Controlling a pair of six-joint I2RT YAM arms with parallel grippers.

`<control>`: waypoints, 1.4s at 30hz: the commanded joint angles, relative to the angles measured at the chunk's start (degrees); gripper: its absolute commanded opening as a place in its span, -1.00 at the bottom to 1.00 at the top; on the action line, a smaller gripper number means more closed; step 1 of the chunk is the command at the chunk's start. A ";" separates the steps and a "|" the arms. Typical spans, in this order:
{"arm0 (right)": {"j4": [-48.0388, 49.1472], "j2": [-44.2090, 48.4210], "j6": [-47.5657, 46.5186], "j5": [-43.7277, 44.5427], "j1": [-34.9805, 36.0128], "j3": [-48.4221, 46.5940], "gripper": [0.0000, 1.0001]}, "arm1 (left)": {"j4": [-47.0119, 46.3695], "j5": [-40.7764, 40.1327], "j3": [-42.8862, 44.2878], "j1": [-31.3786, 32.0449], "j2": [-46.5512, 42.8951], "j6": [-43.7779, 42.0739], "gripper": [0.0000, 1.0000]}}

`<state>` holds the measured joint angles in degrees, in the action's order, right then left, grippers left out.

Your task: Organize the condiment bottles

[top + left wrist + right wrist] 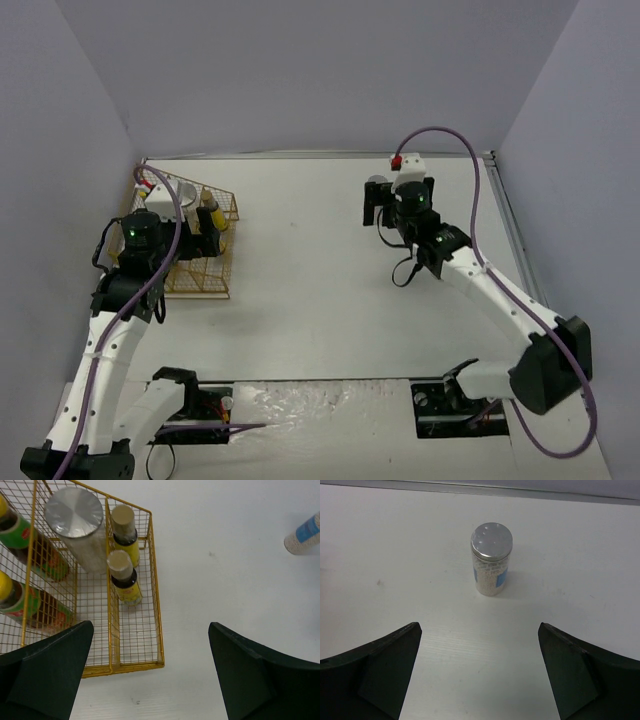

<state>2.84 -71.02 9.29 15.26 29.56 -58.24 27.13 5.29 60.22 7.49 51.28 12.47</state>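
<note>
The right gripper [479, 630], jaws apart, lines up on the lone jar [491, 560] standing on the worktop [395, 555], probably bound for the wire rack [156, 605] where the left gripper [150, 627] hovers, also apart.

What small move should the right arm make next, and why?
Probably advance its open jaws toward the pale silver-lidded jar, standing upright on the white table, centred ahead; other bottles already sit in the gold wire rack.

White table [330, 300], plain pale grey walls [300, 70] on three sides; metal strip [300, 154] along far edge, soft even light
</note>
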 commanded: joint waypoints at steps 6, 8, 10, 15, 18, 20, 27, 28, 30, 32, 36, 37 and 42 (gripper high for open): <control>15.31 -22.51 -1.11 -8.37 -8.47 -13.27 0.98 | -7.18 5.83 -8.02 -0.28 -7.56 -1.47 0.94; 15.87 -26.72 -1.74 -9.27 -9.51 -15.75 0.95 | -7.50 5.49 -8.58 -0.35 -8.26 -1.07 0.94; 15.79 -30.37 -2.38 -10.02 -10.09 -17.77 0.91 | -7.66 4.22 -8.89 -0.37 -8.95 -1.13 0.94; 16.24 -35.68 -4.54 -11.04 -10.49 -20.77 0.73 | -7.00 0.43 -8.98 -0.46 -9.35 -1.39 0.94; 17.32 -36.62 -5.56 -12.29 -10.50 -20.45 0.50 | -7.24 0.91 -9.23 -0.62 -9.37 -1.24 0.94; 17.97 -36.60 -5.97 -14.06 -10.40 -19.69 0.27 | -7.35 1.13 -9.16 -0.63 -9.09 -1.22 0.94; 19.84 -32.00 -9.73 -24.51 -5.79 -12.30 -0.71 | -8.02 4.92 -9.33 -0.94 -7.62 -0.87 0.94; 19.94 -31.12 -10.70 -25.34 -3.85 -11.19 -0.75 | -8.16 6.09 -9.33 -0.98 -7.28 -0.85 0.94; 19.80 -29.68 -11.32 -25.66 -1.78 -10.12 -0.77 | -8.40 6.82 -9.33 -1.00 -7.05 -0.78 0.94; 19.73 -27.85 -12.54 -26.39 4.21 -6.85 -0.78 | -8.63 7.75 -9.41 -1.07 -6.98 -0.78 0.94; 21.55 -25.59 -12.29 -28.07 11.30 -3.39 -0.77 | -8.85 8.03 -9.52 -1.16 -6.98 -0.87 0.94; 21.91 -25.01 -12.44 -27.93 14.59 -2.81 -0.77 | -8.93 8.39 -9.59 -1.16 -6.98 -0.95 0.94; 22.57 -24.58 -12.69 -27.83 19.88 -1.56 -0.60 | -9.29 9.93 -9.62 -1.16 -6.52 -0.78 0.94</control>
<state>21.61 -98.92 -3.22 -11.07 47.67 -60.36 22.42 12.79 49.78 6.68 44.39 11.95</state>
